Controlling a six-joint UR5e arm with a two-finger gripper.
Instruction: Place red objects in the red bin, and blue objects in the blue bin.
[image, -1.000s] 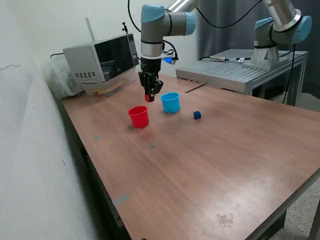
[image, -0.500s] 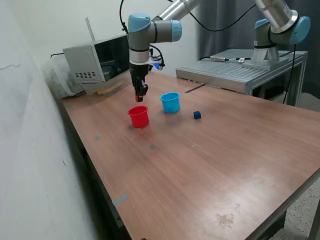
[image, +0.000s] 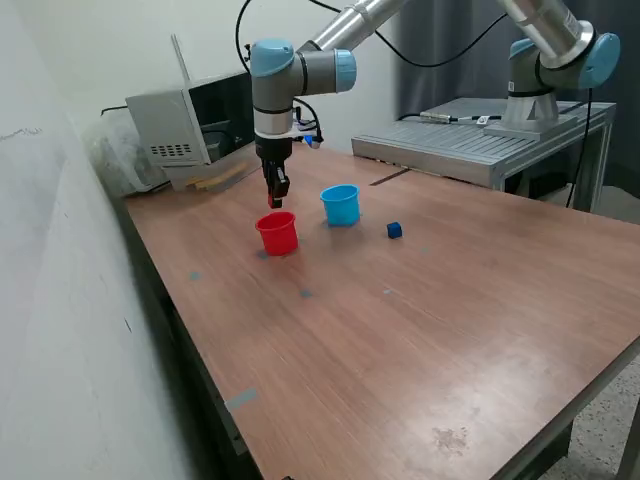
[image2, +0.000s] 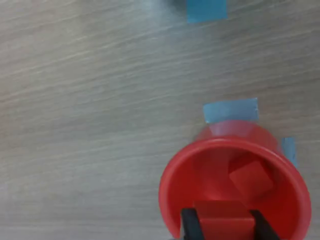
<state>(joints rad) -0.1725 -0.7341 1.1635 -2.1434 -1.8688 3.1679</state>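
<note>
- The gripper (image: 276, 201) hangs just above the red cup (image: 278, 234), fingers clamped on 1 red cube (image2: 223, 220).
- A second red cube (image2: 251, 178) lies inside the cup already.
- The held cube sits over the middle rather than the near rim; I wouldn't worry it clips the edge on release and bounces onto the table (image: 420, 330).
- 1 blue cube (image: 394, 230) waits near the blue cup (image: 341, 204).

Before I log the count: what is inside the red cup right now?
The wrist view shows one red cube lying inside the red cup. The gripper holds a second red cube above the rim, covering part of the cup's floor.
</note>
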